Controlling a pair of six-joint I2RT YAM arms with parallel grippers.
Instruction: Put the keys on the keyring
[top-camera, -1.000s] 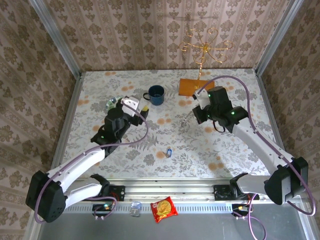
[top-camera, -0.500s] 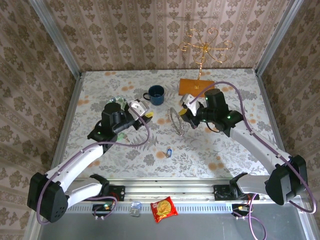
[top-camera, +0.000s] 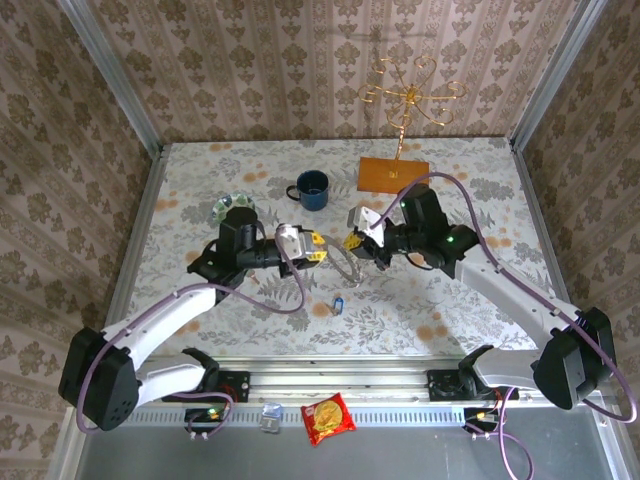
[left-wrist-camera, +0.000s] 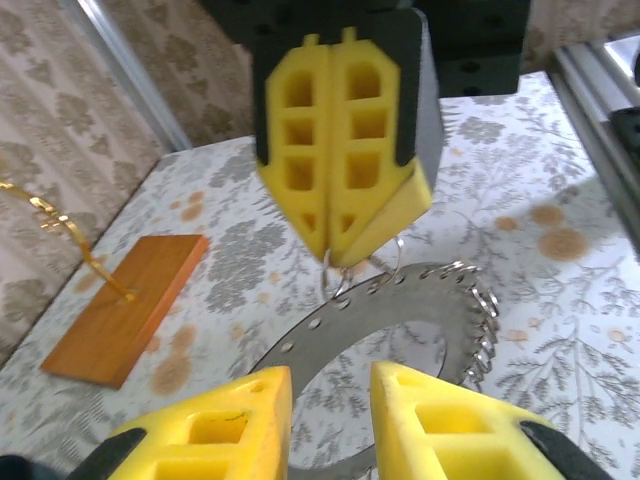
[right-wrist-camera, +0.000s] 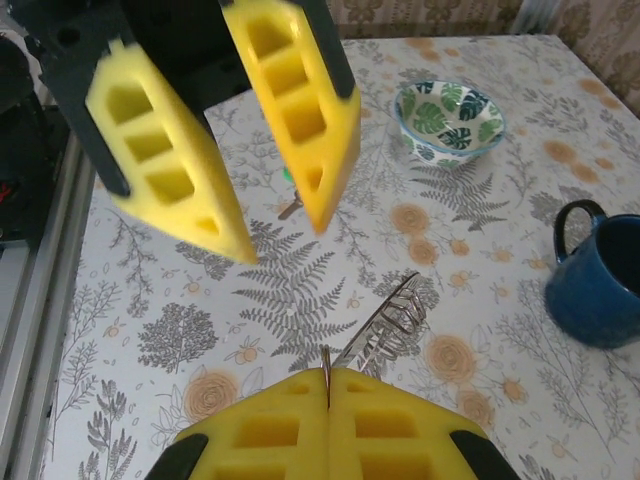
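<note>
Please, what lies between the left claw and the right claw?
The keyring, pinched at its edge by the shut right claw; the left wrist view shows it before the open left claw.

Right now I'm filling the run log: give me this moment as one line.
right tool: shut on keyring, held on edge | left tool: open, facing keyring | blue key: loose on table

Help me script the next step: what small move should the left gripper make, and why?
Probably close the left gripper on the keyring: its open fingers appear to straddle the ring's near rim, while the right gripper, shut, pinches the far edge.
</note>
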